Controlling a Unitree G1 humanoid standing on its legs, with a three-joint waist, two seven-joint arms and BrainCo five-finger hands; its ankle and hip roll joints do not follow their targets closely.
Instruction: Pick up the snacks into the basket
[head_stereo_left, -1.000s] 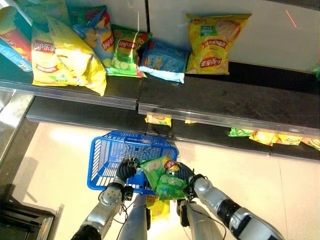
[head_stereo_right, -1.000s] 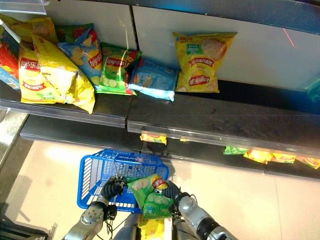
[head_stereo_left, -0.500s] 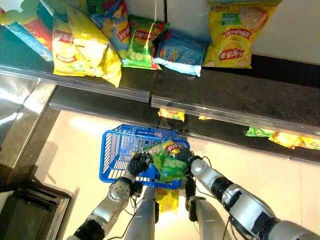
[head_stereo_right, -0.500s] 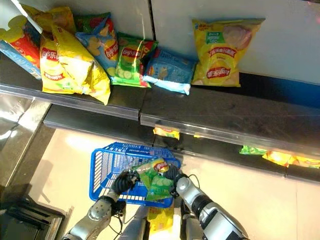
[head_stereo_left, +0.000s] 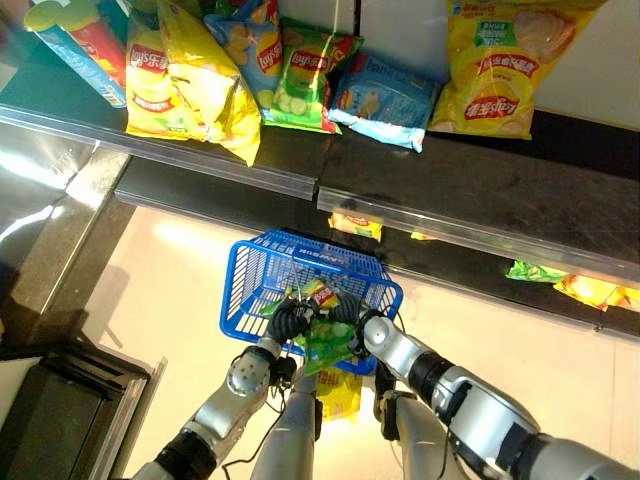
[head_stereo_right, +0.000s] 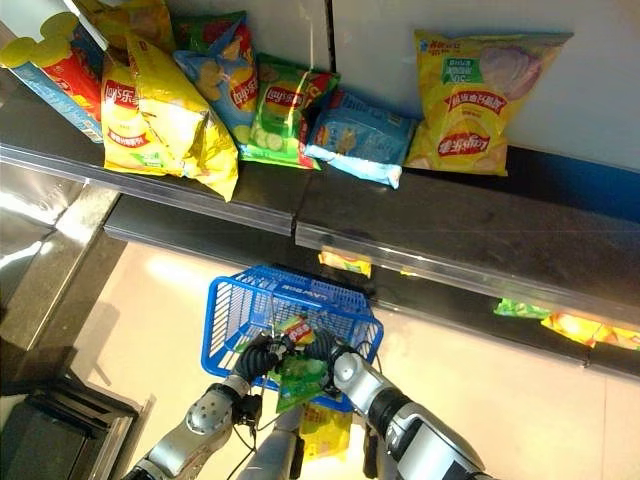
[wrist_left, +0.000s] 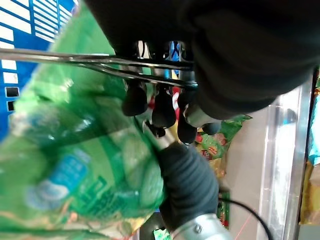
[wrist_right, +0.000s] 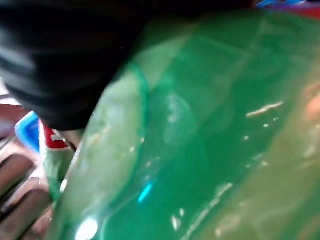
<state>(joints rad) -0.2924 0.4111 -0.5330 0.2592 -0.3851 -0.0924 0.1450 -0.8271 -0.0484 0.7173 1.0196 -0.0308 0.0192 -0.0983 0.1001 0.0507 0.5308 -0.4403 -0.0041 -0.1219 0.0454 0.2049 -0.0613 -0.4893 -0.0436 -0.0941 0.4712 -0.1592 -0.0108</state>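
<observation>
green snack bag (head_stereo_left: 322, 340) has moved further in over the basket (head_stereo_left: 252, 275).

Bright glare on the pale floor (head_stereo_left: 180, 260); blurred green bag (wrist_right: 210, 130) up close.

A dark upper shelf (head_stereo_left: 480, 190) ran across the scene, edged with a pale metal strip (head_stereo_left: 470, 228). A white back panel (head_stereo_right: 370, 50) rose behind it. A lower dark shelf (head_stereo_left: 200, 195) sat beneath. The pale floor (head_stereo_left: 170, 290) was glossy. A steel surface (head_stereo_left: 50, 230) and a dark box (head_stereo_left: 50, 420) stood at the left.
</observation>
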